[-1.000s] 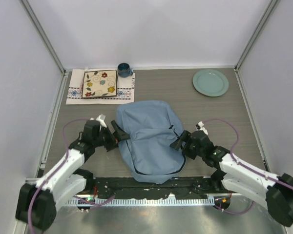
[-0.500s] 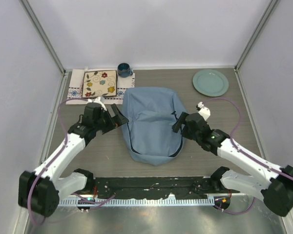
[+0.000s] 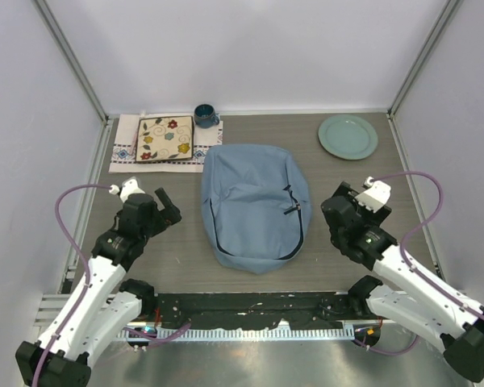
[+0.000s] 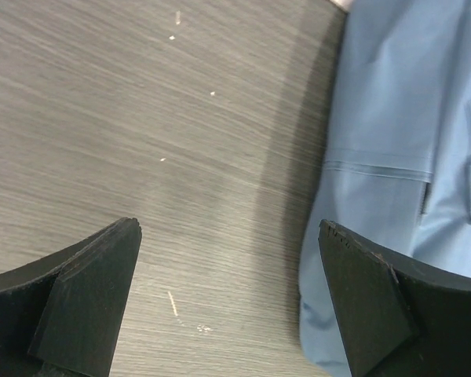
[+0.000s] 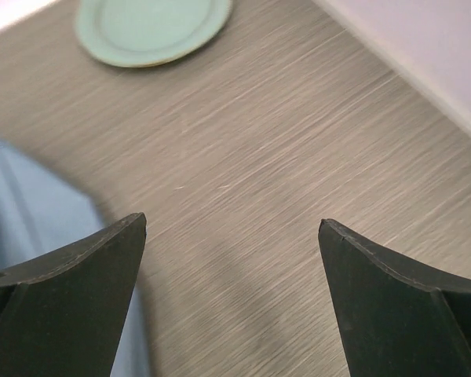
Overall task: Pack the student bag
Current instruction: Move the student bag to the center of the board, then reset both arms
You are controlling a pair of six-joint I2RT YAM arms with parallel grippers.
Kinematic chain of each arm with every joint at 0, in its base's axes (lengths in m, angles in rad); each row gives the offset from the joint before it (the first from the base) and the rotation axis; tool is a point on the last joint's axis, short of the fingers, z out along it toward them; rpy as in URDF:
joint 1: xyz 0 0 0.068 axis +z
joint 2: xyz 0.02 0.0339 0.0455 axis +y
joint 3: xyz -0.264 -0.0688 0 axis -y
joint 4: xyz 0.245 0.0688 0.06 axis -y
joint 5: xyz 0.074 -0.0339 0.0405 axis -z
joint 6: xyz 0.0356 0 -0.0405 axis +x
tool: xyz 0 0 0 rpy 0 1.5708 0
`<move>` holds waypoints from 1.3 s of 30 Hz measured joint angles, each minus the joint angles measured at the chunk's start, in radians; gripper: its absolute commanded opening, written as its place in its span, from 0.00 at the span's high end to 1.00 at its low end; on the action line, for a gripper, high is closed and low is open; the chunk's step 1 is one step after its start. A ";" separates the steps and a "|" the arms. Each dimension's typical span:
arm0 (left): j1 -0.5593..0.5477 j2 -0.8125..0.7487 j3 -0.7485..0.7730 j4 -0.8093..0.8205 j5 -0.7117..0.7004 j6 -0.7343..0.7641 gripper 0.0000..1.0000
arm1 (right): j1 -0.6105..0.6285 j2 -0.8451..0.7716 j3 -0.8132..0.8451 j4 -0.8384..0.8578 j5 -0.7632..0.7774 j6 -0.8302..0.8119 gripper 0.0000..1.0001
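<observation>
Two white robot arms flank a large, soft, dusty-blue fabric student bag [image 3: 254, 210] lying flat at the middle of a grey wood-grain table [image 3: 371, 173], seen from above. Dark zipper lines curve round the bag's near half. The left gripper [image 3: 168, 207] hangs over bare table just left of the bag, and the right gripper [image 3: 337, 208] sits just beside its right edge; neither touches the fabric. At the far left a square tile with a floral pattern [image 3: 165, 139] rests on a white embroidered cloth [image 3: 125, 153], a dark blue mug [image 3: 205, 114] just right of it. A round pale green plate [image 3: 348, 135] lies at the far right, well apart from the bag.

From the left wrist, both black fingers stand spread wide over the table with nothing between them; the bag's blue side and a seam fill the right of the view.

From the right wrist, the jaws are likewise spread wide and hold nothing, with the plate beyond them and a strip of blue fabric at the left edge
</observation>
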 measured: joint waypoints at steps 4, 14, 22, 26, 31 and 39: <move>0.000 0.059 0.000 -0.022 -0.031 -0.003 0.00 | -0.042 0.142 -0.013 0.039 0.075 -0.065 0.03; 0.000 0.066 0.000 -0.053 -0.055 -0.003 0.00 | -0.241 0.285 -0.150 0.431 0.030 -0.317 0.03; 0.000 0.038 0.000 -0.052 -0.057 -0.003 0.01 | -0.383 0.327 -0.374 0.906 -0.078 -0.447 0.03; 0.000 0.039 0.000 -0.051 -0.058 -0.003 0.01 | -0.407 0.377 -0.406 1.106 -0.142 -0.521 0.03; 0.000 0.046 0.000 -0.051 -0.058 -0.003 0.00 | -0.492 0.518 -0.420 1.378 -0.223 -0.566 0.04; 0.000 0.055 0.000 -0.050 -0.058 -0.002 0.00 | -0.563 0.716 -0.374 1.546 -0.523 -0.654 0.03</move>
